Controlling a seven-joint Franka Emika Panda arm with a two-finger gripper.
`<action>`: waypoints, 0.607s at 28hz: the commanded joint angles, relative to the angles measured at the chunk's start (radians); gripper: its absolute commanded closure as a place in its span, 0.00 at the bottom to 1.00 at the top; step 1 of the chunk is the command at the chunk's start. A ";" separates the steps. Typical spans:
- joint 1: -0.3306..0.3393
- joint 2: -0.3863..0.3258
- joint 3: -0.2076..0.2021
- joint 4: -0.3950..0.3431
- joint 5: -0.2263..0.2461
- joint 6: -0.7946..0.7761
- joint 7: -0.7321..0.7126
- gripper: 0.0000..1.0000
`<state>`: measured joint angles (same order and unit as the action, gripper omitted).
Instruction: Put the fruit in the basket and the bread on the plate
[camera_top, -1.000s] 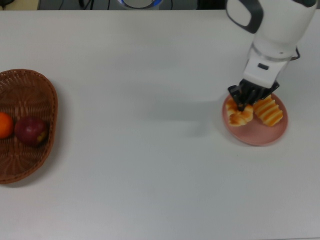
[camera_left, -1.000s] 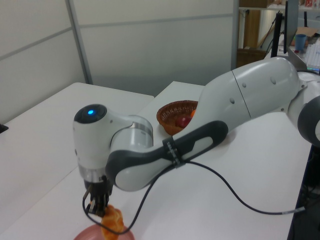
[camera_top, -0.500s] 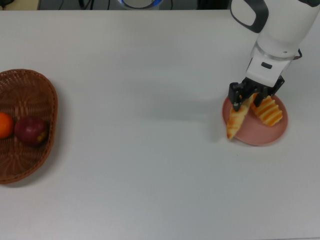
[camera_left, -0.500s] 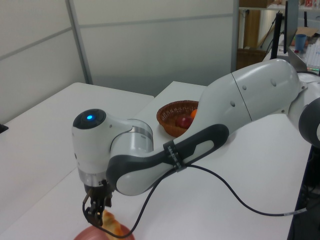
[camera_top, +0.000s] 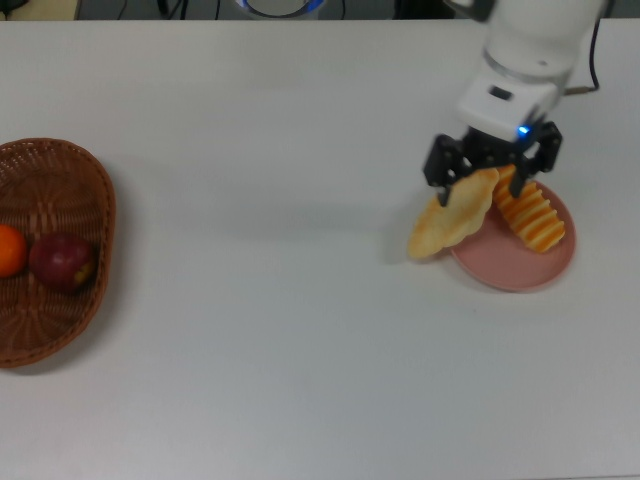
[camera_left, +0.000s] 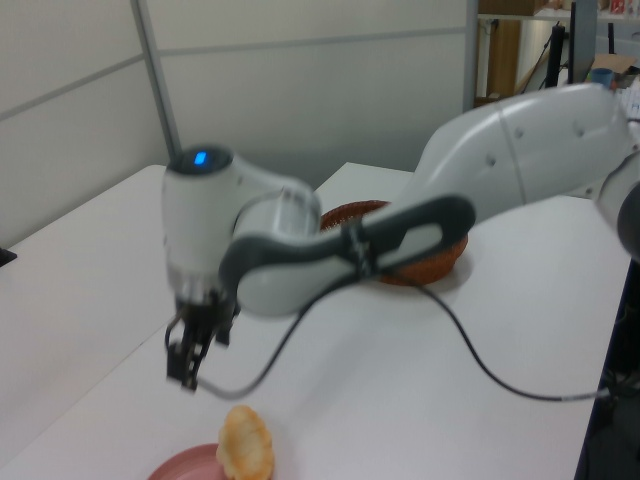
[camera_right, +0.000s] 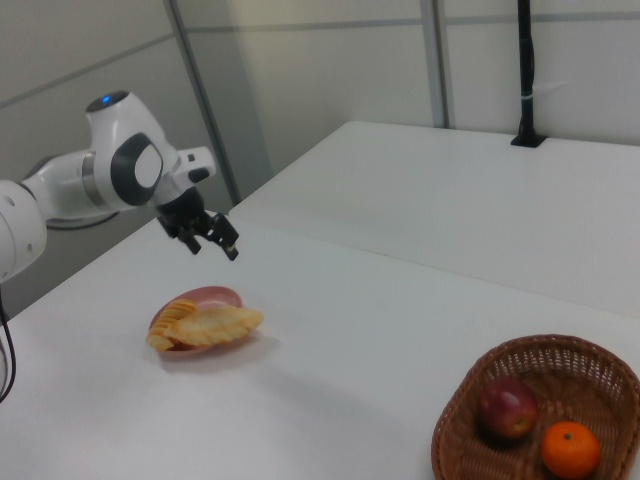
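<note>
Hovering above the pastry, spread fingers hold nothing.

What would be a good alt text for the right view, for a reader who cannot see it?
A robot gripper, fingers open, hangs above a pink plate holding two bread pieces; the croissant overhangs its rim. At the right view's lower right, a wicker basket holds an apple and a mandarin.

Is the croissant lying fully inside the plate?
No. In the top view the croissant overhangs the plate's left rim onto the table.
</note>
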<state>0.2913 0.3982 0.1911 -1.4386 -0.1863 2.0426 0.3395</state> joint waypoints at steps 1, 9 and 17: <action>-0.089 -0.099 -0.004 -0.029 0.071 -0.110 -0.043 0.00; -0.274 -0.193 -0.005 -0.026 0.203 -0.292 -0.207 0.00; -0.388 -0.234 -0.018 -0.025 0.196 -0.401 -0.347 0.00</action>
<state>-0.0548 0.1919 0.1827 -1.4386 0.0036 1.6791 0.0680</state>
